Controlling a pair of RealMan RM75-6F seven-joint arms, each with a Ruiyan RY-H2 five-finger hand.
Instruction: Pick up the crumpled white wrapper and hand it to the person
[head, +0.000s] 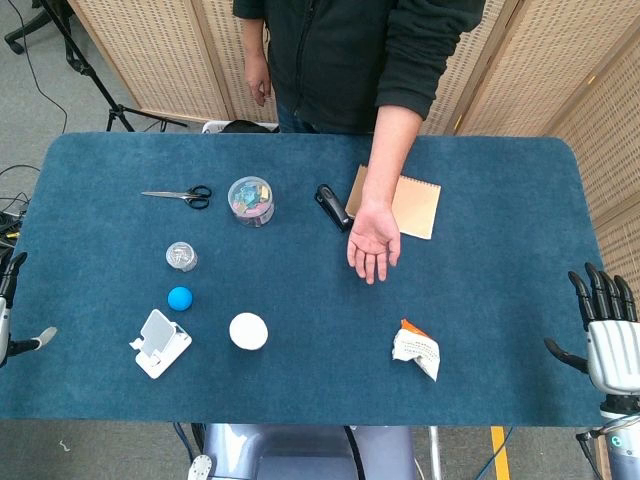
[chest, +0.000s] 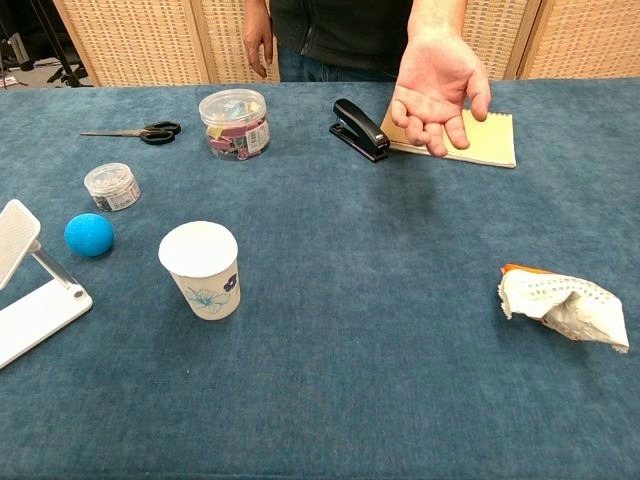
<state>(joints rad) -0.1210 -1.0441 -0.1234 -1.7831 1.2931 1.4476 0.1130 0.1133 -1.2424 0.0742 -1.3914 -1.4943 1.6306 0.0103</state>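
**Wrapper lies untouched; person's palm waits open**

Head view: the crumpled white wrapper with an orange edge (head: 417, 349) lies on the blue felt-covered table (head: 500, 230), toward its right front. The person's upturned open hand (head: 374, 243) hovers above the cloth, well apart from the wrapper, near a tan spiral notepad (head: 415, 205) and a black stapler (head: 333, 206). The right robot hand (head: 606, 325) stands off the table's right edge, fingers straight, apart and empty. The left robot hand (head: 12, 315) shows only partly at the left edge, fingers apart, holding nothing.

Chest view: the wrapper (chest: 566, 304) sits at the right. The person's hand (chest: 437, 88) hangs palm-up above the notepad (chest: 480, 138). A white paper cup (chest: 202, 268) stands left of centre. Neither robot hand appears here.
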